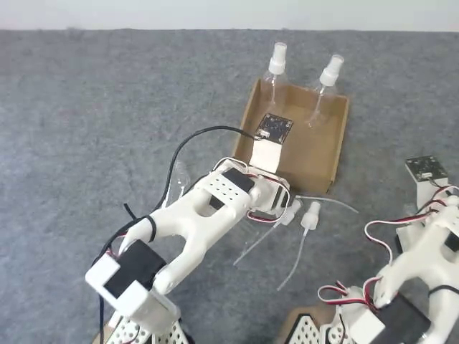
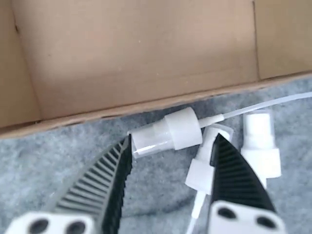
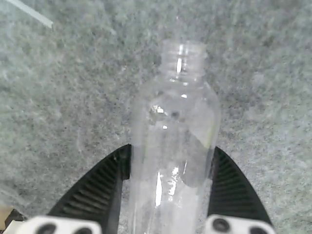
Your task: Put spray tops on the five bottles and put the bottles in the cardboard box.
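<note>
My left gripper [image 2: 172,141] is open just outside the cardboard box [image 2: 136,48], low over the carpet. A white spray top [image 2: 180,129] lies between its fingertips along the box's near wall, its dip tube trailing away. A second spray top [image 2: 202,165] lies against one finger, and a third [image 2: 261,141] sits just outside it. Two of these tops [image 1: 290,210] [image 1: 310,215] lie at the tip of the left arm. My right gripper [image 3: 170,150] is shut on a clear bottle [image 3: 178,126] with a bare threaded neck. Two capped bottles [image 1: 276,72] [image 1: 326,86] stand in the box [image 1: 315,165].
Another clear uncapped bottle [image 1: 179,175] lies on the grey carpet beside the left arm [image 1: 208,215]. The right arm [image 1: 423,251] is folded back at the lower right, away from the box. Thin dip tubes [image 1: 290,269] stretch over the carpet below the tops.
</note>
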Robot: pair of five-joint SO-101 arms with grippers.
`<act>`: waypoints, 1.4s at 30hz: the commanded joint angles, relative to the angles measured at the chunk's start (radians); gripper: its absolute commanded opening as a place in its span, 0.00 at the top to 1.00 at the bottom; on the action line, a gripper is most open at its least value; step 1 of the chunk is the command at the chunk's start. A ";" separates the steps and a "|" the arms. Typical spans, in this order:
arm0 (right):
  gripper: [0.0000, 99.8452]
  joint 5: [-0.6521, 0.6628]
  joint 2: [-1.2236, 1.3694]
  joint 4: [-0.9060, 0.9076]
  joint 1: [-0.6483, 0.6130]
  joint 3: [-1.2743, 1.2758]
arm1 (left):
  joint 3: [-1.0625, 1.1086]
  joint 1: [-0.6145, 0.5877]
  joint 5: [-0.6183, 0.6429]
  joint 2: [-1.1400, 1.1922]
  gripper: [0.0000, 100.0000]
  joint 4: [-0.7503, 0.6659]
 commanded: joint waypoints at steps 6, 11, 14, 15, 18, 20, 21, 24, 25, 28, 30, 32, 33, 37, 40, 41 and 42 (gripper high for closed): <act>0.84 0.012 -0.001 -0.002 0.007 -0.058 | -0.053 -0.006 0.008 -0.012 0.81 0.011; 0.84 0.012 -0.002 -0.002 0.007 -0.058 | -0.051 -0.006 0.006 0.000 0.81 0.011; 0.84 0.012 -0.001 -0.002 0.007 -0.058 | -0.059 -0.014 0.006 0.044 0.81 0.009; 0.84 0.012 -0.001 -0.002 0.007 -0.058 | -0.061 -0.020 0.006 0.055 0.81 0.008; 0.84 0.012 0.002 -0.002 0.007 -0.058 | -0.076 -0.020 0.006 0.052 0.79 0.034; 0.84 0.012 0.002 -0.002 0.007 -0.058 | -0.084 -0.014 0.008 0.023 0.76 0.068; 0.84 0.012 0.002 -0.002 0.007 -0.058 | -0.088 -0.014 0.008 0.003 0.75 0.081; 0.84 0.012 0.002 -0.002 0.007 -0.058 | -0.096 -0.017 0.008 -0.054 0.75 0.115; 0.84 0.012 0.002 -0.002 0.007 -0.058 | -0.096 -0.018 0.008 -0.064 0.75 0.117; 0.84 0.012 0.002 -0.002 0.004 -0.058 | -0.094 -0.018 0.011 -0.077 0.75 0.118; 0.84 0.012 0.004 -0.002 0.004 -0.058 | -0.094 -0.018 0.012 -0.077 0.75 0.103; 0.84 0.012 0.004 -0.002 0.004 -0.058 | -0.088 -0.018 0.012 -0.077 0.75 0.074; 0.84 0.012 0.004 -0.002 0.005 -0.058 | -0.088 -0.018 0.014 -0.074 0.75 0.063; 0.84 0.012 0.004 -0.002 0.007 -0.058 | -0.096 -0.018 0.014 -0.037 0.75 0.023; 0.84 0.012 0.004 -0.002 0.007 -0.058 | -0.096 -0.018 0.014 0.003 0.75 -0.015; 0.84 0.012 0.004 -0.002 0.007 -0.058 | -0.096 -0.018 0.014 0.017 0.75 -0.025; 0.84 0.012 0.004 -0.002 0.007 -0.058 | -0.096 -0.018 0.014 0.031 0.75 -0.032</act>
